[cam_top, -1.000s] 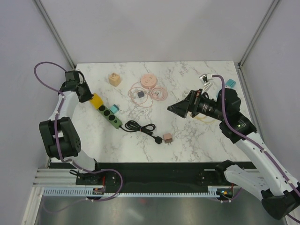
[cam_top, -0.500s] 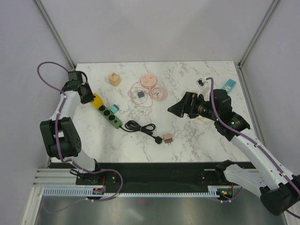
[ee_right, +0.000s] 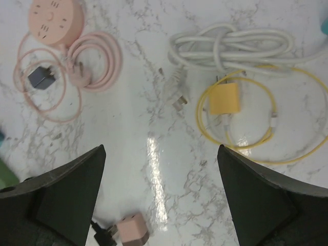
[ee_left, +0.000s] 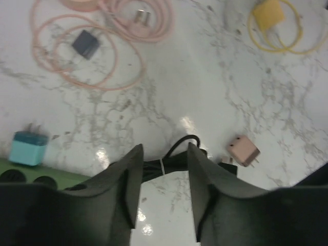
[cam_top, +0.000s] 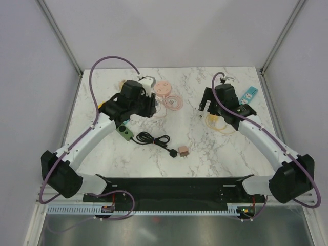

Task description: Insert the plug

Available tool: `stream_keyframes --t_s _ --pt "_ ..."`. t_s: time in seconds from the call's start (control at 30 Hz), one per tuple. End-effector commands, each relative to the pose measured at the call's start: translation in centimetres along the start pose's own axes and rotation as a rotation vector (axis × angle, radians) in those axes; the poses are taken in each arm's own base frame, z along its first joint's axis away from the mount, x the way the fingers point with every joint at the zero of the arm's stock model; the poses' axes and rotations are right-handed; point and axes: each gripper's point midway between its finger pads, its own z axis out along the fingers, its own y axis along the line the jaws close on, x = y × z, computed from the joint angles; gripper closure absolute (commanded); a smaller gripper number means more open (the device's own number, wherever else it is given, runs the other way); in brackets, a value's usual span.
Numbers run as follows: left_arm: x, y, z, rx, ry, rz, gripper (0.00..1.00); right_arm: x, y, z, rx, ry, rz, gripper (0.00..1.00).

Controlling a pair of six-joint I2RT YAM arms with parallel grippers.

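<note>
Power strip [ee_left: 20, 170] (green), mostly hidden, cut off

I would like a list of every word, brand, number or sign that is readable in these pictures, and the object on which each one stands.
No text can be read in any view.
Teal power strip: pale socket holes, no print visible.
Round pink socket hub: only holes, no lettering visible.
Yellow charger: no print visible.

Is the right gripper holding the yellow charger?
No, the right gripper is wide open and empty; the yellow charger lies well clear of it.
</note>
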Motion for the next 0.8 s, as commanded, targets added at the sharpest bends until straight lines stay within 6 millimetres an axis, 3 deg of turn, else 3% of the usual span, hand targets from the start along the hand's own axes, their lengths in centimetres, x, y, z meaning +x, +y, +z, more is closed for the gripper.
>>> stream_keyframes --t_s 0.0,0.07,0.13,0.17,0.3,0.33,0.4,0.43,0.47,0.57,0.77 --pt "0.3 -4.8 -1.9 0.217 -0.043 0.070 0.47 -3.1 -2.2 1.3 0.161 -0.083 -0.046 0.02" --pt "0.1 -6.6 -2.9 0.319 -0.075 0.055 0.37 -3.1 -2.2 2.2 0.172 -0.073 -0.045 0.02" --pt "0.3 -7.1 -4.1 0.361 -0.108 0.060 0.09 -2.1 -1.7 3.6 0.152 -0.029 -0.064 0.02" --pt "0.0 -7.2 -4.6 0.373 -0.136 0.069 0.01 -1.4 -1.7 4.4 0.147 -0.002 -0.073 0.02" --pt "0.0 -6.7 -5.8 0.355 -0.183 0.091 0.00 2.3 -0.9 5.8 0.058 0.131 -0.130 0.05" --pt "0.0 -6.4 -6.0 0.343 -0.192 0.091 0.00 3.7 0.8 5.8 -0.043 0.187 -0.132 0.09" --pt "0.9 -5.4 -5.3 0.289 -0.171 0.113 0.00 6.6 1.8 6.0 -0.125 0.271 -0.178 0.15" --pt "2.0 -4.9 -4.8 0.268 -0.124 0.127 0.00 8.6 3.3 5.6 -0.164 0.307 -0.233 0.15" --pt "2.5 -4.8 -4.7 0.270 -0.098 0.133 0.00 10.0 3.3 5.4 -0.165 0.333 -0.284 0.15" --pt "2.4 -5.4 -5.3 0.301 -0.108 0.116 0.00 14.0 4.0 4.0 -0.177 0.404 -0.364 0.15" --pt "1.7 -6.1 -6.2 0.346 -0.194 0.117 0.00 16.5 3.8 0.4 -0.205 0.408 -0.395 0.16"
